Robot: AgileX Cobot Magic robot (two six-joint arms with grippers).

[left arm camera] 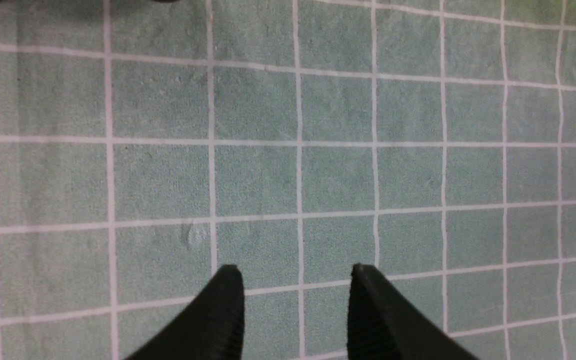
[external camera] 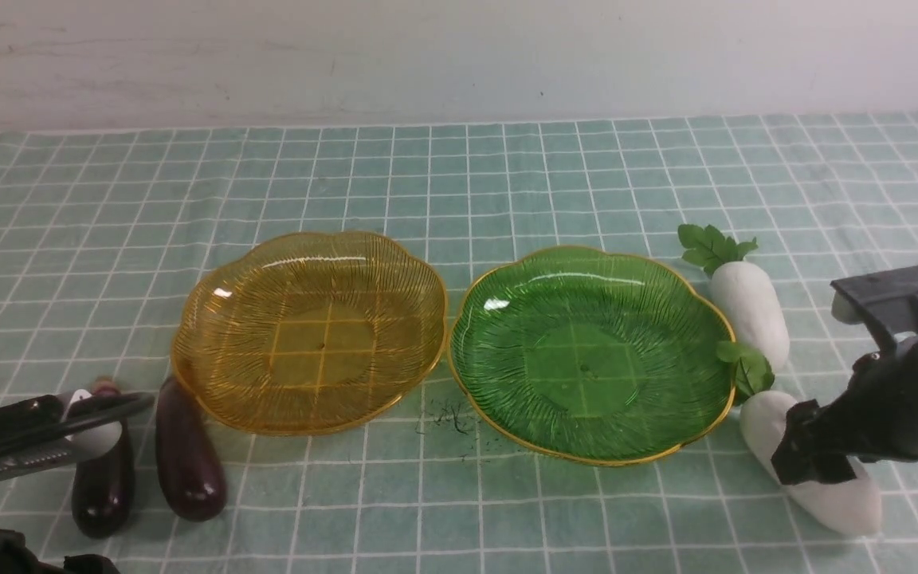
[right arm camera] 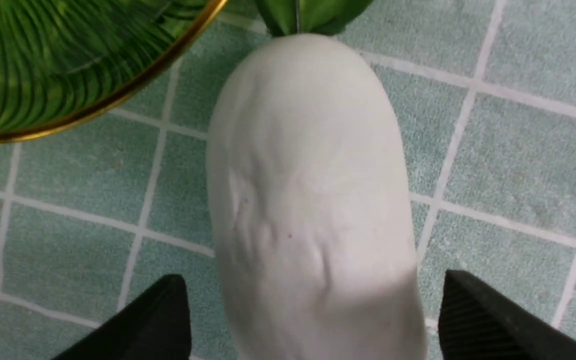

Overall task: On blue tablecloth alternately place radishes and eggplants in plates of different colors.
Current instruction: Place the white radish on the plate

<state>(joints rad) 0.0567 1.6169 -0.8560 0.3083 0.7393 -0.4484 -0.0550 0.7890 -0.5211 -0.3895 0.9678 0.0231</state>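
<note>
Open right claw (right arm camera: 313, 310) straddles a smooth, plump white radish (right arm camera: 313, 200), gripping nothing.

A pale, plain wall (external camera: 459, 64) stands behind everything.

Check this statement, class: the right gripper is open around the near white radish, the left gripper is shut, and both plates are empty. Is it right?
Not quite: the left gripper is open, with a gap between its fingertips in the left wrist view. The right gripper is open around the near white radish, and both plates are empty.
</note>
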